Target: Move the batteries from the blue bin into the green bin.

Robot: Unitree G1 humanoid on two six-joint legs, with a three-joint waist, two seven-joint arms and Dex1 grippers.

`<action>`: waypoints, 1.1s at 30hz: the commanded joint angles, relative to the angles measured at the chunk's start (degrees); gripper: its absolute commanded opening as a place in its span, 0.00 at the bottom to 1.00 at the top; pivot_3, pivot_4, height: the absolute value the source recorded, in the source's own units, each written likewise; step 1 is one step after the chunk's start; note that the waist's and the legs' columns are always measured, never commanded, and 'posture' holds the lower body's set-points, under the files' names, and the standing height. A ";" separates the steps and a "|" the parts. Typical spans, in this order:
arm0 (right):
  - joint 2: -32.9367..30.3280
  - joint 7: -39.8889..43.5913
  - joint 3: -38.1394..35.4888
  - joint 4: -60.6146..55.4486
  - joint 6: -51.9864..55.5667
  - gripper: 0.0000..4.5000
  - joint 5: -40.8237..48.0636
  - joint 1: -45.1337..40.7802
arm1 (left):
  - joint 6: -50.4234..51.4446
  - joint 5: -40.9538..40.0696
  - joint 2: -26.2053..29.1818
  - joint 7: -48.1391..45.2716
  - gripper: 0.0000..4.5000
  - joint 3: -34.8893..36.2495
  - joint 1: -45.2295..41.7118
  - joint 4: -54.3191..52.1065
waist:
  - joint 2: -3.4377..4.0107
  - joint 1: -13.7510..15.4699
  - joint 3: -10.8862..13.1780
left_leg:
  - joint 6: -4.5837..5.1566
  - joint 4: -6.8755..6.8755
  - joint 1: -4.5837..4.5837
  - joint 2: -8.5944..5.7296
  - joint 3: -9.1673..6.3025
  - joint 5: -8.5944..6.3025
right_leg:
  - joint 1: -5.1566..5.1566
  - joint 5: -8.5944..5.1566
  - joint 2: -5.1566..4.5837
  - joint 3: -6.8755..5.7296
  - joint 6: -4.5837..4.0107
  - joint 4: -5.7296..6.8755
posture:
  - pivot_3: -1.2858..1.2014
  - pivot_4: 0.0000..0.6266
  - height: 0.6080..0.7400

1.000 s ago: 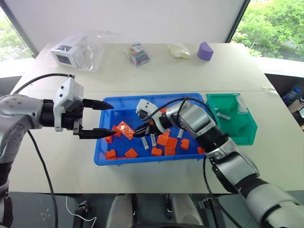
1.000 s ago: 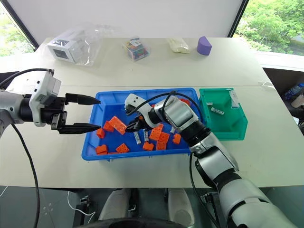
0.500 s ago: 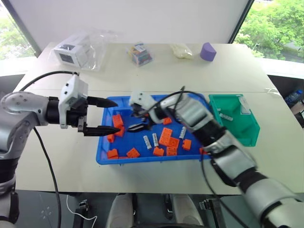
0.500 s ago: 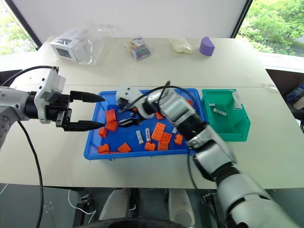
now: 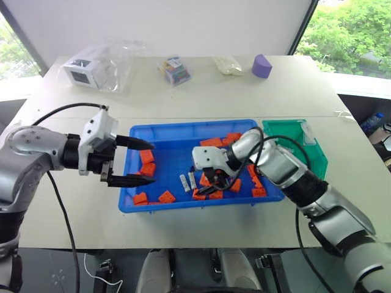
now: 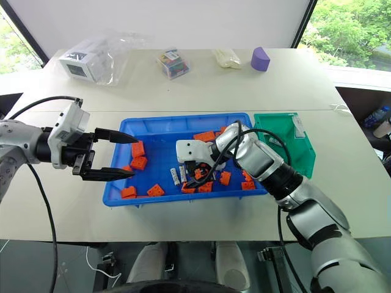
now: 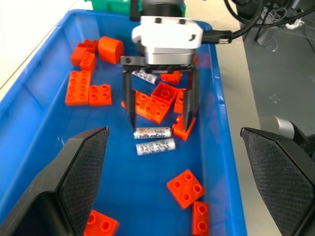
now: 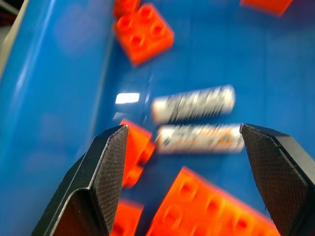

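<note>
Our right gripper [image 7: 160,110] is spread wide over two batteries [image 7: 154,139] lying mid blue bin [image 5: 183,128], grasping nothing. Left gripper [image 5: 142,162] open at the bin's left edge. Green bin [image 5: 314,160] touches its right end.

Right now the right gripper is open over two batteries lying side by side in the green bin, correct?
Not quite. The right gripper is open above the two batteries, but they lie side by side on the floor of the blue bin among orange bricks, not in the green bin. The left wrist view shows it plainly.
</note>
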 commanded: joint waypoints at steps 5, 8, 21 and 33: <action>-1.10 3.47 -3.96 -0.58 -1.14 0.82 0.58 -2.89 | -0.75 -0.73 1.91 -0.20 1.00 3.30 2.39 -1.80 | -0.02 0.30 0.02 | 0.00 0.03 -0.05 -0.02 0.03 0.00 | 0.01 -0.02 -0.06 0.00 -0.04 -0.07 | 0.52 0.24 0.95; 0.46 3.70 -3.56 0.75 -2.33 0.82 0.12 -2.51 | -0.60 -0.87 1.69 0.24 1.00 3.34 2.77 -2.20 | -0.03 0.23 0.01 | 0.00 0.04 -0.04 -0.02 0.02 0.00 | 0.01 -0.02 -0.05 0.00 -0.04 -0.07 | 0.52 0.24 0.95; 6.76 2.98 -0.50 11.39 -9.63 0.82 -4.84 -1.43 | -0.24 -1.26 1.71 1.44 1.00 4.71 4.03 -2.76 | -0.02 0.20 0.02 | -0.01 0.02 -0.03 0.00 0.02 0.00 | 0.01 -0.02 -0.01 0.00 -0.04 -0.05 | 0.52 0.24 0.95; 7.50 6.67 -5.01 7.46 -3.02 0.50 -0.75 -2.99 | -0.44 -1.51 1.50 2.66 1.00 4.37 3.30 -2.62 | -0.03 0.15 0.01 | -0.01 0.02 0.01 0.01 0.01 0.01 | 0.03 -0.02 -0.01 0.00 -0.04 -0.02 | 0.52 0.24 0.95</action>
